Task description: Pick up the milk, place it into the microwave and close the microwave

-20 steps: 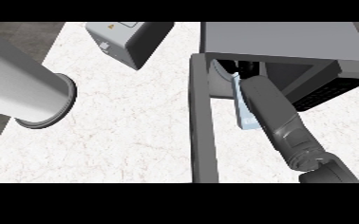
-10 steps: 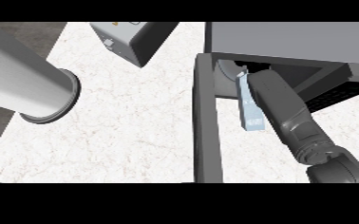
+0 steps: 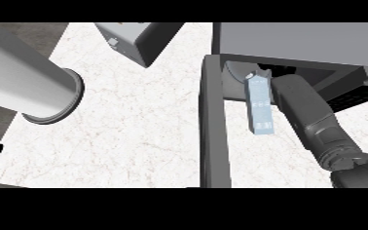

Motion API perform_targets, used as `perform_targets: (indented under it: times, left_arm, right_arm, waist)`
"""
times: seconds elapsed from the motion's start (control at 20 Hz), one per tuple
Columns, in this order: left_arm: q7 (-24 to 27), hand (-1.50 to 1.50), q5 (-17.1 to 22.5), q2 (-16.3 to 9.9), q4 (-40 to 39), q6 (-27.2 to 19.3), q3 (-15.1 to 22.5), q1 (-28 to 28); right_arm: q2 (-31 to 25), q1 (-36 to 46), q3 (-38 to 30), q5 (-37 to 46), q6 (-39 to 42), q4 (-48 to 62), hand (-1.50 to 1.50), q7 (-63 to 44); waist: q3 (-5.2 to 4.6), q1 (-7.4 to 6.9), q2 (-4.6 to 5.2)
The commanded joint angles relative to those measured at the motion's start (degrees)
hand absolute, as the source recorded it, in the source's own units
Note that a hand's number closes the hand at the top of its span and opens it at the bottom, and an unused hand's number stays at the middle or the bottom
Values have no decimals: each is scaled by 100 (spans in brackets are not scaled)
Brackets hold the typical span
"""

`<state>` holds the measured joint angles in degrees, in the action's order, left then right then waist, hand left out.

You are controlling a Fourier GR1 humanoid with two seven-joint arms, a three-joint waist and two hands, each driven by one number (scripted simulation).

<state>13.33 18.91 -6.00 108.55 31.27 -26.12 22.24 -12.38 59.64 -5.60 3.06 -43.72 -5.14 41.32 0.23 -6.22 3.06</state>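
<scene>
The milk [image 3: 260, 106] is a tall pale blue carton, tilted, with its top at the mouth of the open microwave [image 3: 287, 44]. My right hand [image 3: 293, 95] has let go of the carton and is just to the right of it; most of the fingers are hidden behind the carton. The right forearm [image 3: 327, 139] comes in from the lower right. The microwave door [image 3: 214, 126] stands open as a dark bar running toward me, just left of the carton. Of my left arm only the grey forearm [image 3: 36, 85] shows at the left; its hand is out of view.
A grey box-shaped appliance [image 3: 133, 39] stands at the back of the white marbled counter [image 3: 137, 136], left of the microwave. The counter's left edge runs by the left forearm.
The right hand has moved off to the right, away from the milk, which has stayed about where it was. The left forearm has come farther into view at the left.
</scene>
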Motion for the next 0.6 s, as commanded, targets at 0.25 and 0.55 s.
perform_targets:
  times: [0.25,0.55]
  left_arm:
    - [-124,-150,-73,30,-122,-89,180,-330]
    - [-183,-150,-76,-69,-240,-123,90,-403]
  right_arm:
    - [-90,15,107,177,-380,251,150,-165]
    - [17,-35,344,432,-505,379,-150,-216]
  waist:
    - [4,-153,72]
    - [5,-185,69]
